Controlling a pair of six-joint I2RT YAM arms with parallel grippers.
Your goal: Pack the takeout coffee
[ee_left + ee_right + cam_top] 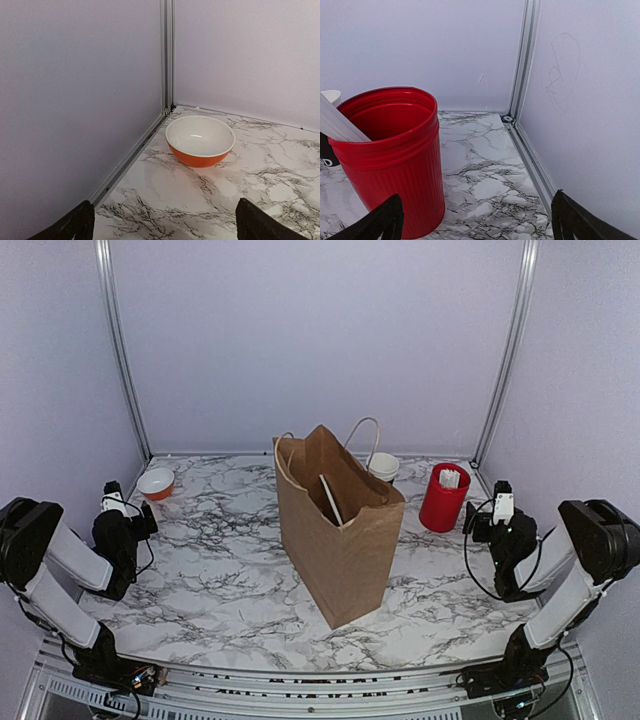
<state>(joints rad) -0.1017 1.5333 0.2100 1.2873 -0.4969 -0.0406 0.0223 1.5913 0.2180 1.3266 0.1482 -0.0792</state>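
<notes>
Left gripper (167, 225) jaws wide open, empty, facing the orange bowl (200, 141). Right gripper (480, 222) also wide open, empty, near the red cup (390, 160). Can't tell where the takeout coffee is: only an open white-rimmed cup (383, 466) shows, behind the paper bag (340, 540) mid-surface (200, 580).

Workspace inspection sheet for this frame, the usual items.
Surface: marble-pattern table, no spills seen.
Job's things: brown paper bag upright, open, centre, white strip inside; lidded coffee not seen.
Clutter: white-rimmed cup behind bag, mostly hidden; red cup of white sticks; orange bowl, empty.
Grippers: left gripper, right gripper open, holding nothing.
Cables: black cables loop by each gripper, clear of the things.
Surroundings: lilac walls, metal frame posts.
</notes>
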